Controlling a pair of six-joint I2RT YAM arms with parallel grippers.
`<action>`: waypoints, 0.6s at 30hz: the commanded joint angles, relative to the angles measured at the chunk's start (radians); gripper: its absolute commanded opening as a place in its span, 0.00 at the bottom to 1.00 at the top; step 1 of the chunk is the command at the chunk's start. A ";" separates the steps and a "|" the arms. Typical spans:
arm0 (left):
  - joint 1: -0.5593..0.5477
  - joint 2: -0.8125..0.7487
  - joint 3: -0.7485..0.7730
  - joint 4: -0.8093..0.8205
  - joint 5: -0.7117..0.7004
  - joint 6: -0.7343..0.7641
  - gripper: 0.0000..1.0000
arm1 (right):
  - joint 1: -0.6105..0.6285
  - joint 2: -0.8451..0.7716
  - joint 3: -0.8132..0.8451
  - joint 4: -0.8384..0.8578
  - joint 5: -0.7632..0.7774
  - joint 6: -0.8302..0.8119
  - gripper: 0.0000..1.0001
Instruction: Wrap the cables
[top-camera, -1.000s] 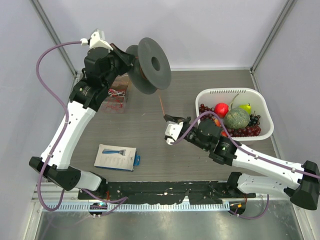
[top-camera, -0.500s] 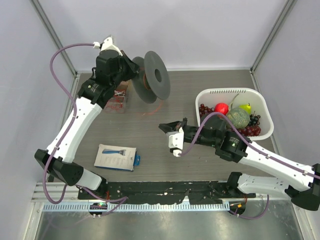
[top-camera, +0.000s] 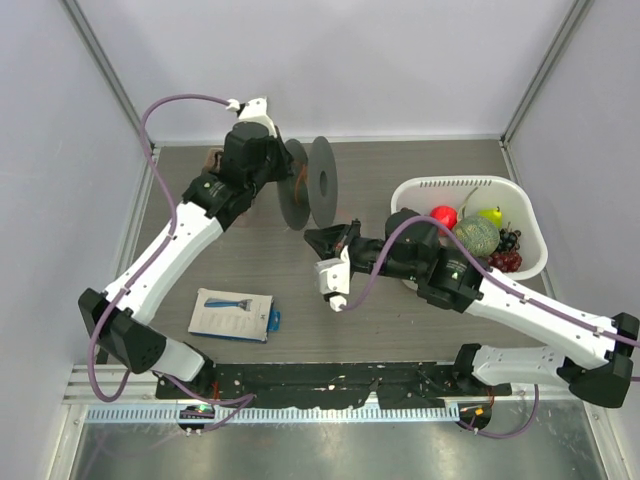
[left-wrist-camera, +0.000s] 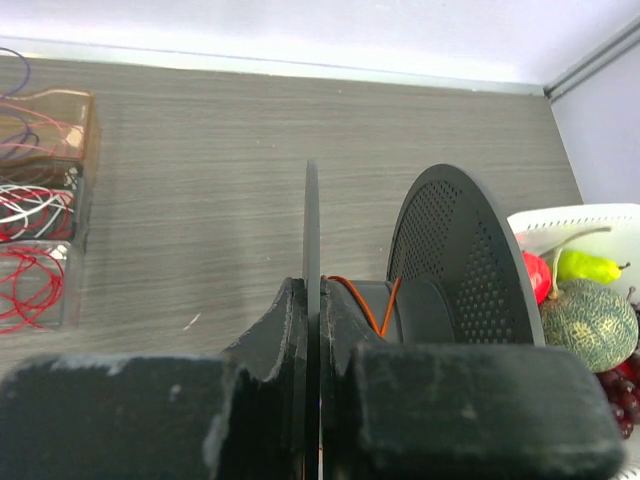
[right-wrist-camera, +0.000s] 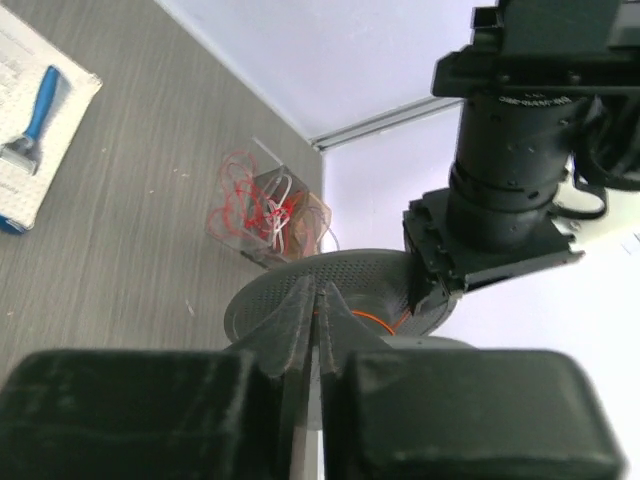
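The left claw (left-wrist-camera: 311, 310) is clamped on the thin perforated flange of a dark spool (top-camera: 322, 185) and holds it off the tabletop (top-camera: 300, 290) near the far edge, with the discs on edge. The spool's other flange is also perforated. On the hub between them, an orange strand (left-wrist-camera: 362, 300) crosses in a loose loop. The rest of the cables (right-wrist-camera: 250, 205), red with a few whitish ones, sit in a small tangle in a clear box (right-wrist-camera: 285, 225) at the far left of the tabletop. In the overhead view this box is mostly hidden behind the left arm. The right claw (right-wrist-camera: 316, 310) is just on the near side of the spool, pointing at it with its fingers pressed together. It may be pinching a fine wire, but the wrist view is too dark at the tips to be sure, and whether it touches the flange is also unclear. To the right stands a white basket (top-camera: 465, 185) holding a melon (top-camera: 473, 237), a red apple (top-camera: 443, 217) and dark grapes (top-camera: 505, 262). A packaged blue razor (top-camera: 233, 314) lies flat near the left arm's base.
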 joint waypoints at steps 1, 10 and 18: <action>0.025 -0.074 0.054 0.139 0.018 -0.018 0.00 | 0.000 -0.083 -0.071 0.133 0.110 0.188 0.16; 0.027 -0.082 0.197 0.140 0.125 -0.002 0.00 | -0.023 -0.227 -0.218 0.271 0.345 0.532 0.54; 0.026 -0.031 0.376 0.093 0.147 -0.045 0.00 | -0.026 -0.365 -0.497 0.307 0.378 0.332 0.56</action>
